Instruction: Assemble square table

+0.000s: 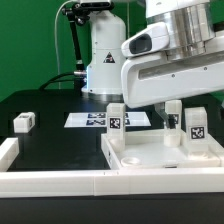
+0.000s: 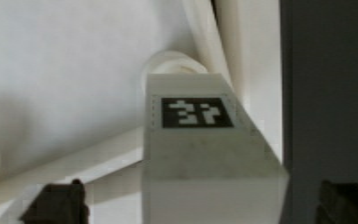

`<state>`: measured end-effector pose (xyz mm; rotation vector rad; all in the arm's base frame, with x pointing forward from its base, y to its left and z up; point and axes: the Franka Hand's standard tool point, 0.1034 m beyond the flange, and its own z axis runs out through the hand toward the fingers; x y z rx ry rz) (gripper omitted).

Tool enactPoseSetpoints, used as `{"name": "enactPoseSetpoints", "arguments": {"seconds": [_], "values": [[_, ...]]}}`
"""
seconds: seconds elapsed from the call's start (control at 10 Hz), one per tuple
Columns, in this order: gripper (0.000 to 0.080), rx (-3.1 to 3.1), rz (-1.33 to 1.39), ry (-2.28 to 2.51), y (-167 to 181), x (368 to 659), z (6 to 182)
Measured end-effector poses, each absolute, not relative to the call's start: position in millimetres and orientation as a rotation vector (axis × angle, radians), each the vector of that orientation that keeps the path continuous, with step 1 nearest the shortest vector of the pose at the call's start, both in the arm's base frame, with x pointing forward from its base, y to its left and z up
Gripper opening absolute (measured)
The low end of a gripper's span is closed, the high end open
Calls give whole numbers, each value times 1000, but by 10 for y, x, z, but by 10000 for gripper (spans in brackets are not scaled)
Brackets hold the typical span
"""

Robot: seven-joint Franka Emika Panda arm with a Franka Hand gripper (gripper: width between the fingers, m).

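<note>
Square table [image 1: 150, 153] leg [image 2: 202, 150] between fully open fingers [image 2: 59, 203], ungripped. Risk: knocking leg askew through off-centre closure.

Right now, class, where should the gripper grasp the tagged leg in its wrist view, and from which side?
Take the leg by its two flat sides, straight along the gripper's approach: it sits centred between the open fingertips, those sides facing them.

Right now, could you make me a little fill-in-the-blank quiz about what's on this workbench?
1. The hand straddles a tagged leg with its fingers ___.
2. In the exterior view, ___ legs stand upright on the white slab.
3. One loose leg lies on the ___ table.
Missing words: open; three; black.
</note>
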<state>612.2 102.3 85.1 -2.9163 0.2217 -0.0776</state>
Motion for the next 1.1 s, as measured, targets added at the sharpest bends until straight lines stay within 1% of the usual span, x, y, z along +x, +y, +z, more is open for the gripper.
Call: {"name": "enactPoseSetpoints", "arguments": {"seconds": [0.2, 0.3, 0.7, 0.9, 1.0, 1.1], "values": [[649, -2924, -43, 267, 1025, 6095, 844], [649, -2967, 38, 293, 1036, 6037, 843], [649, -3006, 38, 273, 1067, 6034, 828], [391, -3006, 38, 273, 1067, 6034, 828], [391, -3006, 38, 273, 1067, 6034, 828], [290, -3006, 38, 273, 1066, 6034, 828]]}}
